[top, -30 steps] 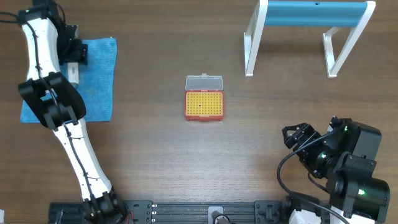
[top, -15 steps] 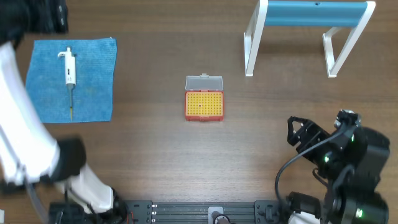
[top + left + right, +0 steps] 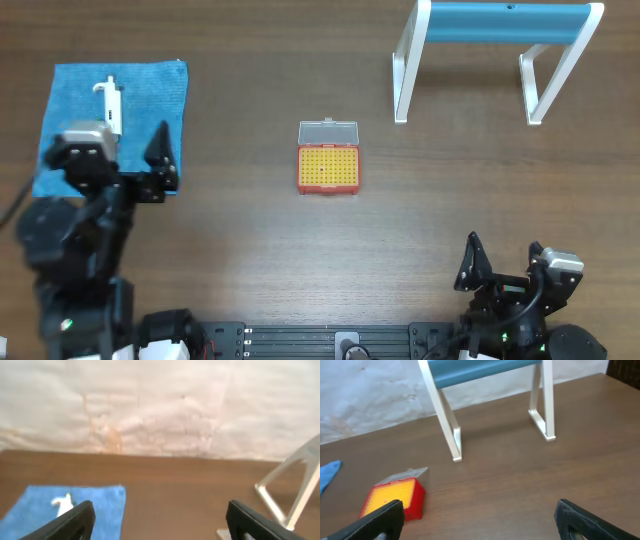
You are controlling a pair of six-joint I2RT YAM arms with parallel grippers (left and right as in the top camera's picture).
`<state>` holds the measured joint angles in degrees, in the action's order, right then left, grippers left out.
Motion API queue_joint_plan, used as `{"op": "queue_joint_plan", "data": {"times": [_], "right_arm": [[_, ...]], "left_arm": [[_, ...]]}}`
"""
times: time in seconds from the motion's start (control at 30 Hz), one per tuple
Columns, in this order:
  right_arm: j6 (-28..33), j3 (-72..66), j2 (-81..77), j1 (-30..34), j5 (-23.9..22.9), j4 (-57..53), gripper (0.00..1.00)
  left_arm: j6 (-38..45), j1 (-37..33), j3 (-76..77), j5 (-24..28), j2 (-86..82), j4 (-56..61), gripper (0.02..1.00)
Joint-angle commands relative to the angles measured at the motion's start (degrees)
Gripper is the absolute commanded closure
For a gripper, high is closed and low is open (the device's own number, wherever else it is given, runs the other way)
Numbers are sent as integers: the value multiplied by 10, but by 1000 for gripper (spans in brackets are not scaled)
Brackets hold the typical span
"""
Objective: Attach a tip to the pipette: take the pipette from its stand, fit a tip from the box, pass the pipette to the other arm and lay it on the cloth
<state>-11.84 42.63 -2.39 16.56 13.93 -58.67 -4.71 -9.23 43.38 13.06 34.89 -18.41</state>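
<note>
Now up high by their bases, the right hand (image 3: 480,512) and the left hand (image 3: 160,515) both move with fingers spread wide and nothing between them, above the dark wooden desk (image 3: 250,250). Just beyond the left hand, the pipette (image 3: 108,103) lies on the blue cloth (image 3: 150,90). Its white head shows toward the far edge while the arm hides its lower shaft, so whether a tip is seated cannot be told. The task looks all but finished, and the risk lies mainly on that side. In the overhead view the left hand hangs close to the cloth's near corner. A careless swing from there could catch the fabric, dragging it or rolling the pipette off, or could strike the shaft and knock a loosely pressed tip free. Farther out at mid-desk, the tip box (image 3: 328,168) sits with its lid open, well apart from both arms; only a long sweep across the middle would upset it and spill tips. At the far edge the stand (image 3: 500,20) is well away from either hand and poses little hazard.
</note>
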Motion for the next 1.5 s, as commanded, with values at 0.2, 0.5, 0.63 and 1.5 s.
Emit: {"op": "queue_joint_plan", "data": {"times": [0.2, 0.5, 0.63, 1.5], "right_arm": [[10, -3, 6, 1, -19, -83, 31], [10, -3, 6, 1, -19, -85, 31], [10, -3, 6, 1, -19, -85, 31], [10, -3, 6, 1, -19, -85, 29]], "left_arm": [[-9, -1, -64, 9, 77, -45, 172], [-9, 15, -230, -15, -162, -94, 172], [-9, 23, -313, -19, -310, -51, 20], [-9, 74, -431, -60, -347, 145, 20]]}}
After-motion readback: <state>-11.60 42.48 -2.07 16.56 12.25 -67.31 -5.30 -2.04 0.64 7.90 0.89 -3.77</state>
